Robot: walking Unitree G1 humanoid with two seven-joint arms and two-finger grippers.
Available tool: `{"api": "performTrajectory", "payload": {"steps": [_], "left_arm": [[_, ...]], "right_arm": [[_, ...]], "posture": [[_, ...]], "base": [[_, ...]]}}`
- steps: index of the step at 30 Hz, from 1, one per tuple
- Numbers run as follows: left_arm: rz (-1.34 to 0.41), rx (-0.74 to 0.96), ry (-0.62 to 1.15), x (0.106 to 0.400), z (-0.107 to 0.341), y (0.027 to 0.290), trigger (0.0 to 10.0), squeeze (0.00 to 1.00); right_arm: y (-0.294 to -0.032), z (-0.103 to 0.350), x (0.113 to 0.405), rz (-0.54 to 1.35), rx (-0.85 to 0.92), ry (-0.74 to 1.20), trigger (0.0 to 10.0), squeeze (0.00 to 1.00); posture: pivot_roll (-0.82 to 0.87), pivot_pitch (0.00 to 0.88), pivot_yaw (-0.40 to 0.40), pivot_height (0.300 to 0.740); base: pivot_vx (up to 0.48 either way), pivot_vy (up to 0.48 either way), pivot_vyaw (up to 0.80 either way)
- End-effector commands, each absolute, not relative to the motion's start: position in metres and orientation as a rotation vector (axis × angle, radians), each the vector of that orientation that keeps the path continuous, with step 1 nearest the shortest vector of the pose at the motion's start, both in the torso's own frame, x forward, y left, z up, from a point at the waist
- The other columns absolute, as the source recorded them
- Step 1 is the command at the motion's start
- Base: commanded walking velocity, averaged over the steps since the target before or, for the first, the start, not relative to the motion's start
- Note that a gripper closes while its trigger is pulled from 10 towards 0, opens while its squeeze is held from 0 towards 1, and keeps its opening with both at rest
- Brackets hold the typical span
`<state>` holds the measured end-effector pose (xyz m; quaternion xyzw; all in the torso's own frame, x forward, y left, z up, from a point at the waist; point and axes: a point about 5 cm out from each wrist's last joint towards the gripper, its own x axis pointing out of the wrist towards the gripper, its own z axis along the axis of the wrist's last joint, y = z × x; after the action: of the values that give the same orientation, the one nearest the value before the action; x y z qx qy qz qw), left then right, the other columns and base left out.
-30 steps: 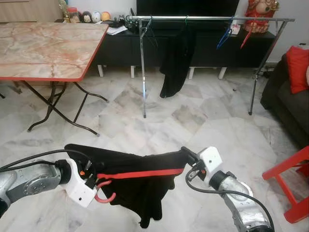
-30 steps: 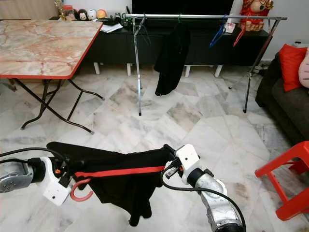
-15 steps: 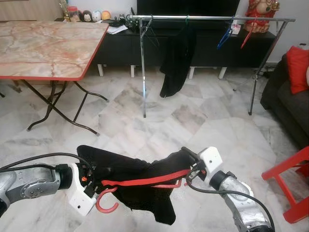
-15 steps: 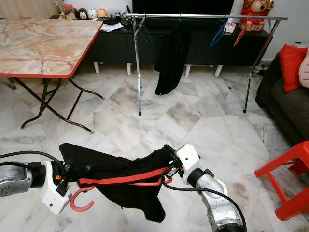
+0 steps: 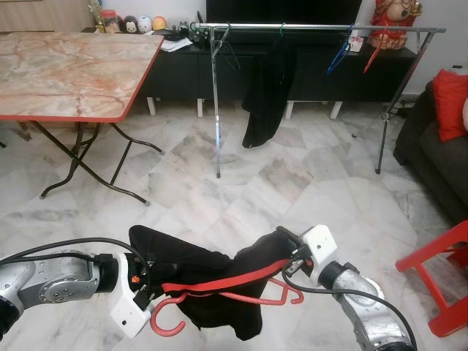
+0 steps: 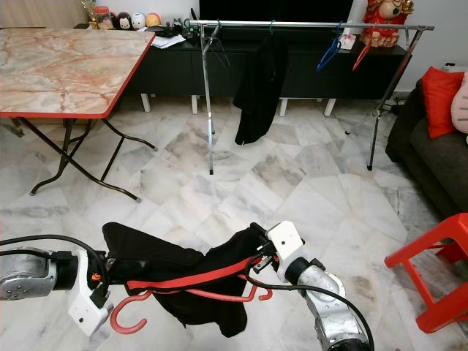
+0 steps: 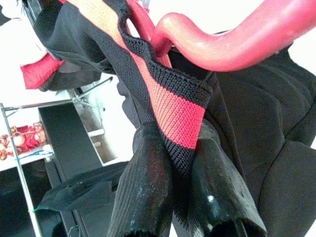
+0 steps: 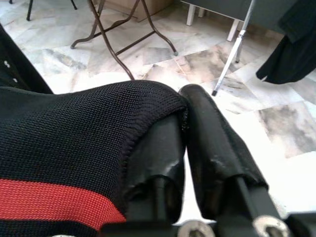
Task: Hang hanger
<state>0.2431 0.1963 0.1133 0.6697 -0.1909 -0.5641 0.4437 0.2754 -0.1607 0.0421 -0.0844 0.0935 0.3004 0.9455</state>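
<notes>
Hanger [image 5: 241, 292] with a black garment [image 5: 205, 274] hangs low, well before the rail [image 5: 314, 28], stretched between left pincer [image 5: 150, 289] and right pincer [image 5: 281, 240], both clamped on the cloth, likely to keep it spread.

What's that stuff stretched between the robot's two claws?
A black garment with a red stripe, on a red hanger, spans left claw to right claw, per the eye views.

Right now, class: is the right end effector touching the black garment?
Touching. The right wrist view shows the right end effector with its fingers shut on the edge of the black garment, knit pinched between them.
</notes>
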Motion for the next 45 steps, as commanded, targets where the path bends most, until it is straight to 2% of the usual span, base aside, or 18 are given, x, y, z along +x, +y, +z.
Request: {"api": "performTrajectory", "payload": {"steps": [1, 13, 23, 30, 31, 35, 41, 45], "left_arm": [[-1.394, 1.633, -0.480, 0.243, 0.115, 0.196, 10.0, 0.00], [-1.388, 1.621, -0.449, 0.242, 0.114, 0.198, 10.0, 0.00], [-1.426, 1.618, -0.448, 0.238, 0.113, 0.196, 10.0, 0.00], [-1.447, 1.610, -0.414, 0.235, 0.108, 0.197, 10.0, 0.00], [-1.447, 1.610, -0.414, 0.235, 0.108, 0.197, 10.0, 0.00], [-1.466, 1.599, -0.409, 0.230, 0.105, 0.198, 10.0, 0.00], [-1.465, 1.604, -0.418, 0.231, 0.107, 0.197, 10.0, 0.00], [-1.467, 1.595, -0.407, 0.231, 0.106, 0.197, 10.0, 0.00]], "right_arm": [[-0.161, 0.042, 0.277, 0.625, -0.163, 0.204, 10.0, 1.00], [-0.156, 0.033, 0.267, 0.731, -0.164, 0.273, 10.0, 1.00], [-0.166, 0.019, 0.258, 0.817, -0.205, 0.417, 10.0, 1.00], [-0.185, 0.011, 0.256, 0.796, -0.195, 0.566, 10.0, 1.00], [-0.185, 0.011, 0.256, 0.796, -0.195, 0.566, 10.0, 1.00], [-0.182, 0.014, 0.241, 1.005, -0.180, 0.572, 10.0, 1.00], [-0.185, 0.023, 0.240, 1.047, -0.042, 0.544, 10.0, 1.00], [-0.191, 0.031, 0.248, 0.990, 0.006, 0.494, 10.0, 1.00]], "posture": [[0.02, 0.028, -0.063, 0.740], [0.01, 0.030, -0.065, 0.740], [0.02, 0.021, -0.061, 0.740], [0.02, 0.014, -0.056, 0.740], [0.02, 0.014, -0.056, 0.740], [0.02, 0.012, -0.055, 0.740], [0.02, 0.014, -0.058, 0.740], [0.02, 0.014, -0.058, 0.740]], "base": [[0.000, 0.000, 0.00], [0.000, 0.000, 0.00], [0.000, 0.000, 0.00], [0.000, 0.000, 0.00], [0.000, 0.000, 0.00], [0.000, 0.000, 0.00], [0.000, 0.000, 0.00], [0.000, 0.000, 0.00]]}}
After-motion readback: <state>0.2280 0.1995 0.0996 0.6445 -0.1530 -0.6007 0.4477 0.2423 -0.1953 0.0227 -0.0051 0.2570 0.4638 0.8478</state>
